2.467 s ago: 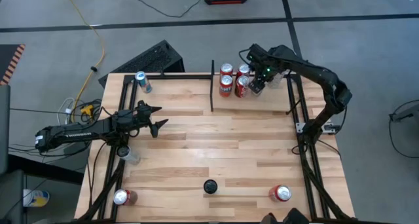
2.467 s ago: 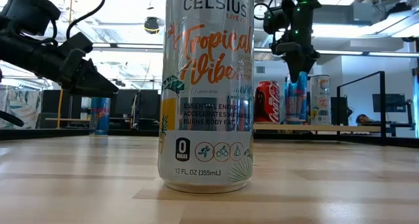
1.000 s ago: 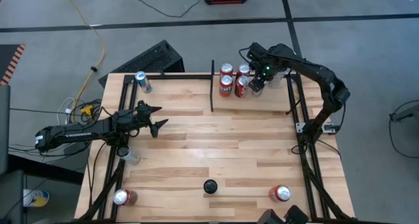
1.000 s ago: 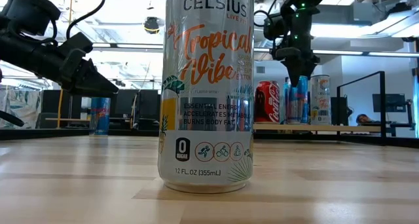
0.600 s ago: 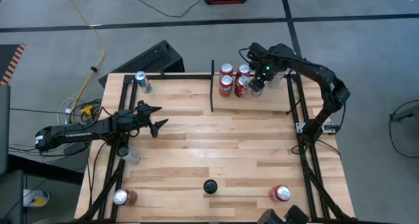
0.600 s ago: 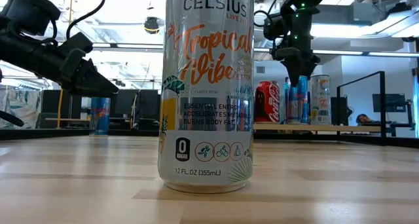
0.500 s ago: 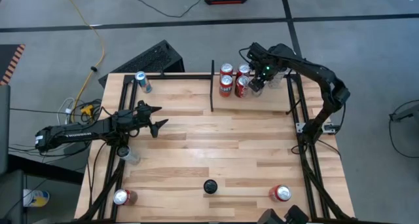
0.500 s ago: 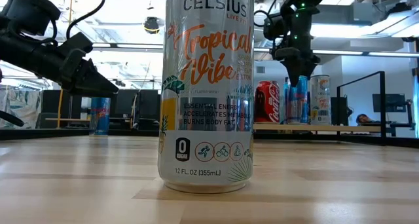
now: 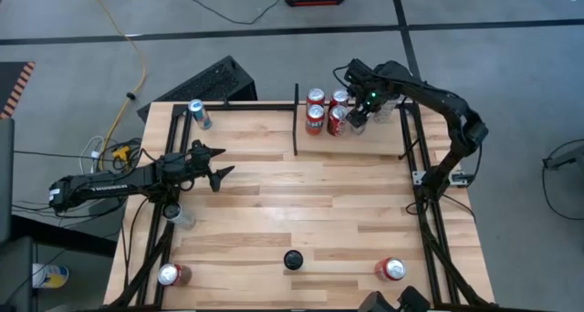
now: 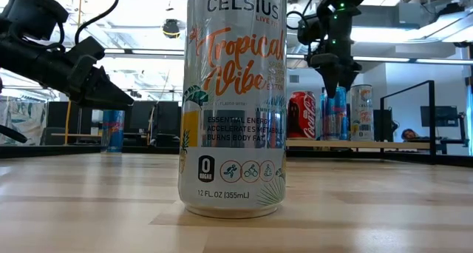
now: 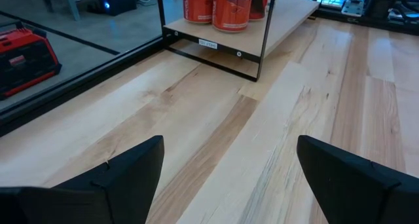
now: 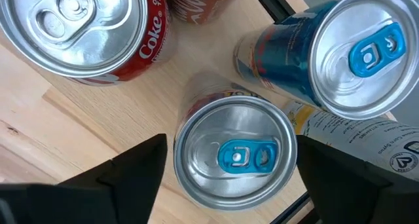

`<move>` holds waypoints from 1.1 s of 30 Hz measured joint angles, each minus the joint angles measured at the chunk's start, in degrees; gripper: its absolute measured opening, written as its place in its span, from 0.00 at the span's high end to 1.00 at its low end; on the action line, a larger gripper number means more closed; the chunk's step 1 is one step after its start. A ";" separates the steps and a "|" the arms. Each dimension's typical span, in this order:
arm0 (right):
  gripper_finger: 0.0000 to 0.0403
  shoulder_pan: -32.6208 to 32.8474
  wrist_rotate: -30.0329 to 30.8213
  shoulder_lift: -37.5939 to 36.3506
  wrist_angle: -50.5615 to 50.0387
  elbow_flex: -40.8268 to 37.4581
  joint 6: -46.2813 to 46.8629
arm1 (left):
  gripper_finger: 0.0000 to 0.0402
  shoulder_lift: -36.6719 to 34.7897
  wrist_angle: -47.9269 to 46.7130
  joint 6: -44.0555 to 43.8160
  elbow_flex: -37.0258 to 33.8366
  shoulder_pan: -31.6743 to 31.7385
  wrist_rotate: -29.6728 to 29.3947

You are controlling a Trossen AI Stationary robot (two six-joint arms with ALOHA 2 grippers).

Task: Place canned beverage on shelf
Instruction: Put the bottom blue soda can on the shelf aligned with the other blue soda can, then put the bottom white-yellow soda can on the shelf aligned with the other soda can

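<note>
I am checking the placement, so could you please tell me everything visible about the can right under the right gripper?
The can stands upright on the light wood shelf, seen from above: a silver aluminium lid with a blue pull tab, unopened, and a reddish patterned side barely showing. It sits between the open fingers of the right gripper, which do not visibly touch it. A Coke can and a blue can stand close by; whether they touch it is unclear.

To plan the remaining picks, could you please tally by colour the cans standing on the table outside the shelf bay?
Red cylindrical metal cans: 2
Blue cylindrical metal can: 1
White metal cans: 2
Total: 5
</note>
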 joint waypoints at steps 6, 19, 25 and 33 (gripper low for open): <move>0.08 0.00 0.09 -0.15 -2.48 0.32 0.05 | 0.17 0.00 0.01 0.00 -0.01 0.00 -0.01; 0.10 6.19 3.84 -0.17 -14.17 13.90 4.26 | 0.17 -0.01 0.00 0.00 -0.01 -0.01 -0.01; 0.10 15.15 4.50 -2.84 -16.54 17.97 6.22 | 0.17 0.00 0.00 0.00 -0.01 -0.01 0.00; 0.10 34.03 4.45 -9.76 -14.23 17.97 10.31 | 0.17 -0.01 0.00 0.00 -0.01 0.01 -0.01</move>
